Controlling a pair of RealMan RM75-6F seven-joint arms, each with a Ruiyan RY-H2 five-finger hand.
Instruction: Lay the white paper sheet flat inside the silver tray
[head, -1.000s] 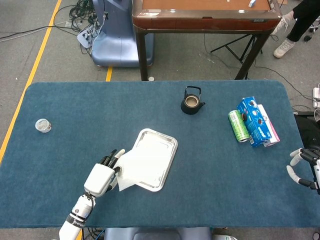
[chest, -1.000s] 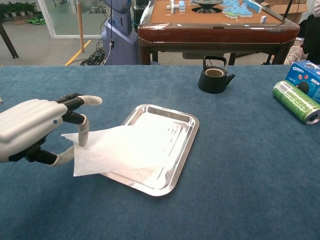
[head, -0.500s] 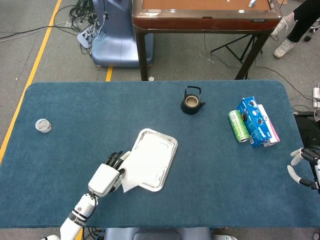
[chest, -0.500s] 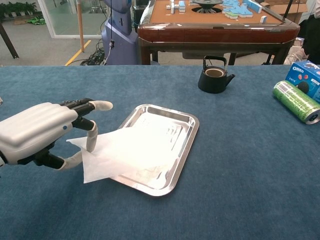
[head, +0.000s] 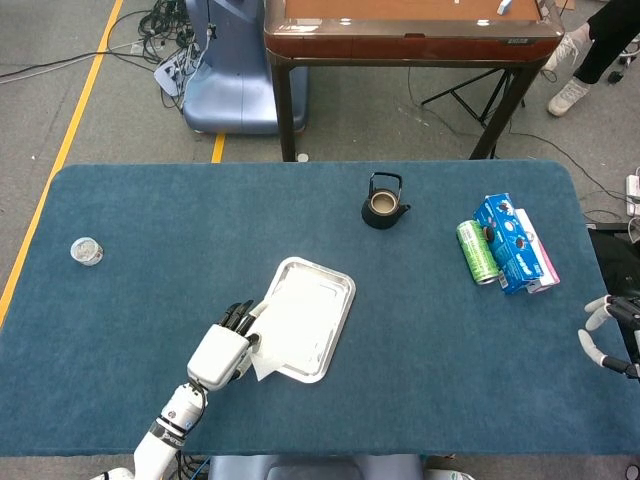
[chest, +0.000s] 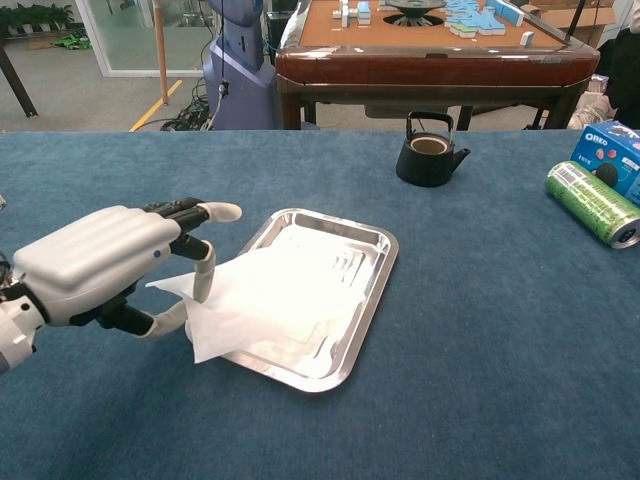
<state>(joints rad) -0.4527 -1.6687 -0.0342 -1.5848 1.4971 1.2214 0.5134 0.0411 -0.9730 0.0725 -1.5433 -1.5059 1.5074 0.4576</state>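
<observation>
The silver tray (head: 340, 293) (chest: 377, 290) lies near the middle of the blue table. A white paper sheet (head: 290, 325) (chest: 275, 295) covers most of it, with its left corner hanging over the tray's near-left rim. My left hand (head: 222, 354) (chest: 110, 264) pinches that overhanging corner between thumb and a finger, just left of the tray. My right hand (head: 604, 330) shows only at the far right table edge in the head view, fingers apart and holding nothing.
A black teapot (head: 384, 202) (chest: 430, 149) stands behind the tray. A green can (head: 477, 251) (chest: 593, 203) and a blue box (head: 512, 243) (chest: 610, 146) lie at the right. A small clear jar (head: 87, 250) sits far left.
My left hand has moved right toward the tray, dragging the sheet further onto it. Less paper overhangs the rim now. The right hand has stayed put.
</observation>
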